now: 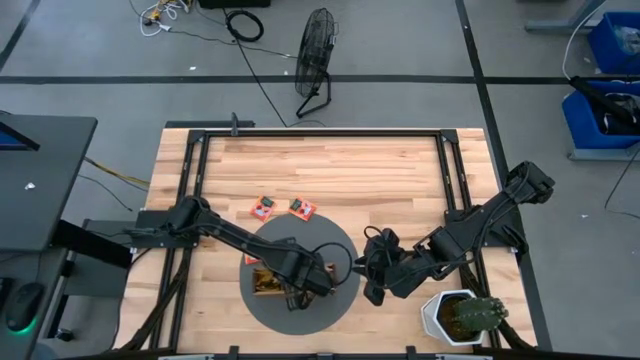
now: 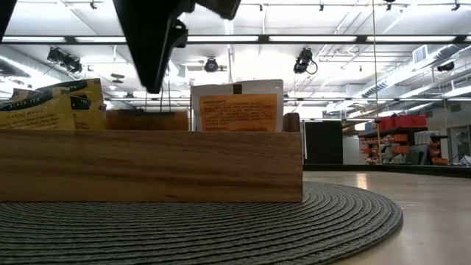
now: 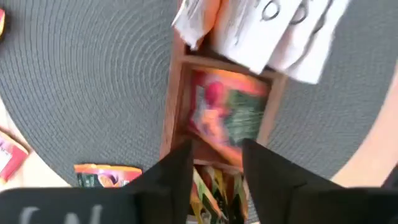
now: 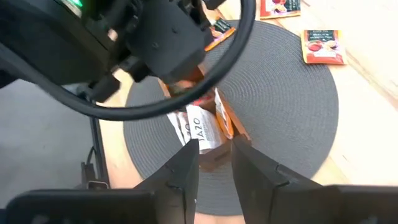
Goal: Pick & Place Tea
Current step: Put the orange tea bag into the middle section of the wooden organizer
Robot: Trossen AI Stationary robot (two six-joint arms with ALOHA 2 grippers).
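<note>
Left gripper (image 3: 214, 163), fingers parted, empty, directly above wooden tray (image 3: 174, 99) compartment holding an orange-green sachet (image 3: 227, 115).

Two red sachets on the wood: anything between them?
No. High view shows bare wooden table between the left sachet and the right sachet.

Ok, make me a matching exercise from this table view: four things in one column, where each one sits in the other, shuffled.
1. wooden tray
2. potted cactus
3. loose sachets
4. left gripper

A. on bare wood, just off the mat's edge
B. over the tray
C. on the round grey mat
D. at the table edge beside the right arm

Pairs: 1-C, 2-D, 3-A, 4-B
</note>
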